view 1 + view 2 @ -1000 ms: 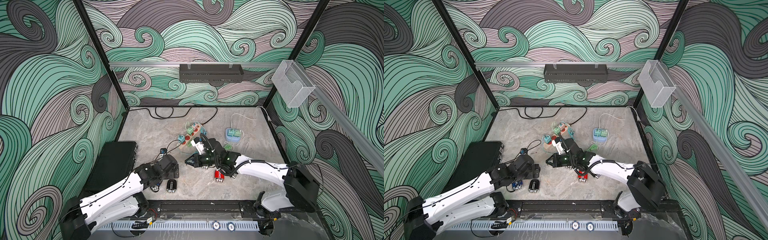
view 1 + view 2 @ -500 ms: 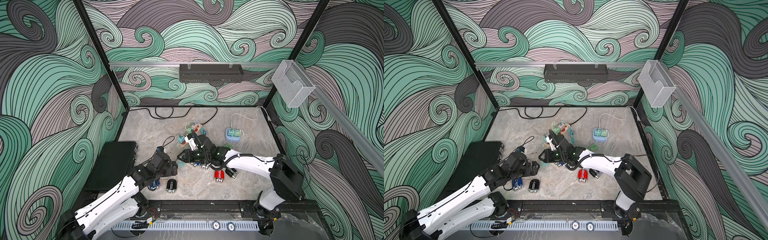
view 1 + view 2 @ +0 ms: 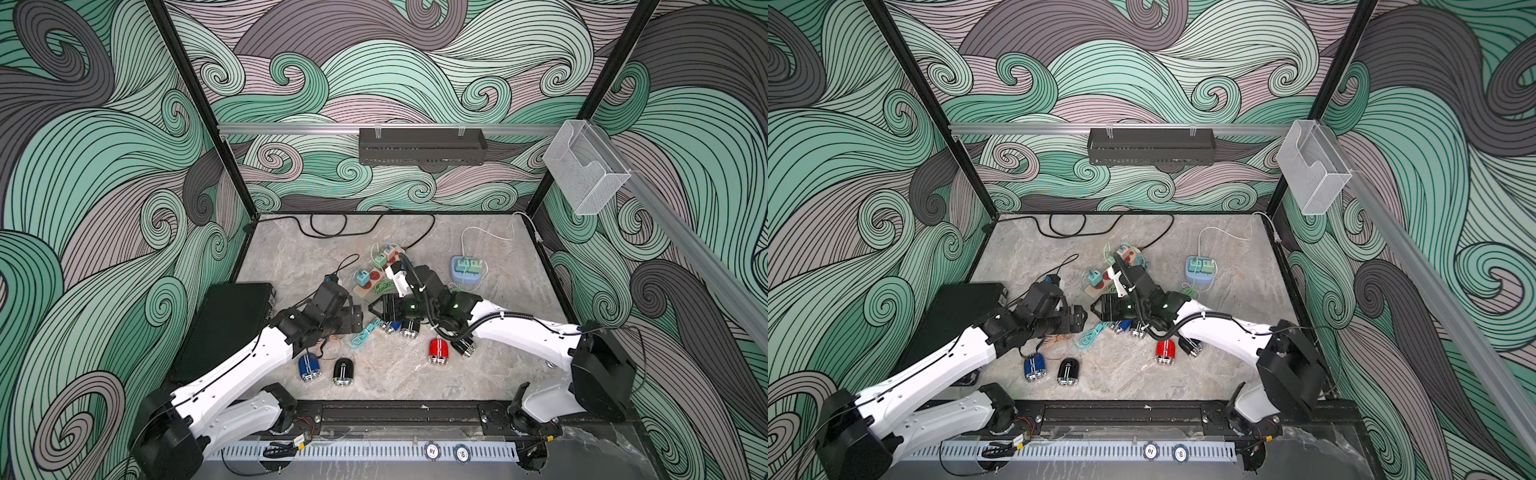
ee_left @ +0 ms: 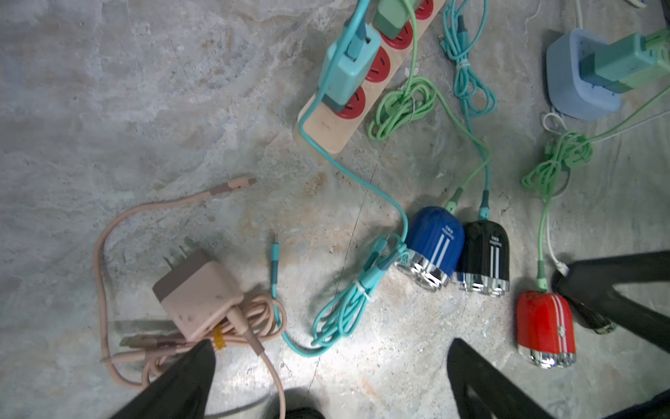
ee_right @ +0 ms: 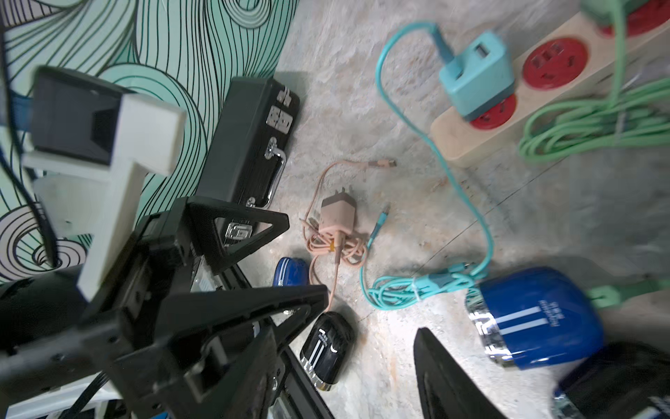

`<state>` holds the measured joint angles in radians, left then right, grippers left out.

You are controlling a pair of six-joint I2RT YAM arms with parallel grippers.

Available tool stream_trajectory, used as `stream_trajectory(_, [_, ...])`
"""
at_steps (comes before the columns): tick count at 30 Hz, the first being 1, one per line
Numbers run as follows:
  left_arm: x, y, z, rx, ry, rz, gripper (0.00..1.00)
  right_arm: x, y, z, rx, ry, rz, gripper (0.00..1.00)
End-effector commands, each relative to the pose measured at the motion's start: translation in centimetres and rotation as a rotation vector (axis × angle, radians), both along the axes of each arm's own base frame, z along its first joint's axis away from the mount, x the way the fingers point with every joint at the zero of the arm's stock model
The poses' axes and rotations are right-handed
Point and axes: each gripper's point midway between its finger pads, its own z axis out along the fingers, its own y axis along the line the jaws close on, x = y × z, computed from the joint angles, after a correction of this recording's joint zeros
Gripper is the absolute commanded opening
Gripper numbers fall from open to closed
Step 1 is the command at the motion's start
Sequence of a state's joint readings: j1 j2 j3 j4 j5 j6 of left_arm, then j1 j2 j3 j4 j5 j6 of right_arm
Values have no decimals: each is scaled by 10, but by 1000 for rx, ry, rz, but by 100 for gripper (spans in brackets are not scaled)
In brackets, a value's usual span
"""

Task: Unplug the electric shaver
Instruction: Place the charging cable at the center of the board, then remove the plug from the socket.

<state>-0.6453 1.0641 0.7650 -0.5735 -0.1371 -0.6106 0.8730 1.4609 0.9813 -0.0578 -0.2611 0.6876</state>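
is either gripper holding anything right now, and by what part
Nothing is held. The left gripper is wide open over the loose teal cable bundle, and the right gripper has its jaws apart, empty, beside the blue shaver.

Both top views evenly lit, diffuse, sharp, soft shadows on table (image 3: pixel 291 257), left wrist view crisp, bright pool between left gripper (image 4: pixel 330 344) fingers, right wrist view fairly sharp, gripper parts close to the lens soft, edges bowed
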Motion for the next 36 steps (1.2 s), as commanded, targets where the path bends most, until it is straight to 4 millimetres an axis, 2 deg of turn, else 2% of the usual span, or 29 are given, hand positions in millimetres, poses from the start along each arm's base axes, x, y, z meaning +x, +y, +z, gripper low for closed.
stream_trajectory(1, [30,-5,16,33,-88,-16,99,20,-26,-4,-74,-83,-44,60])
stream_trajectory(5, [53,-8,31,30,-92,-22,98,36,-37,9,-77,-138,-72,59])
stream_trajectory(10, [66,-2,38,24,-109,-31,98,38,-37,15,-53,-150,-83,60])
stream_trajectory(15, [75,1,29,40,-130,-85,96,31,-44,9,-66,-184,-60,60])
stream_trajectory(19, [76,5,26,38,-67,-109,96,25,-52,8,-39,-166,-85,60])
stream_trajectory(22, [78,6,24,51,-52,-125,96,21,-57,1,-36,-158,-99,60])
stream_trajectory(31, [103,7,15,24,-20,-135,92,14,-66,0,-60,-175,-93,57])
stream_trajectory(32, [107,7,5,37,13,-151,92,14,-67,1,-66,-178,-93,57])
stream_trajectory(36, [118,11,-2,64,79,-185,91,15,-67,1,-59,-181,-96,56])
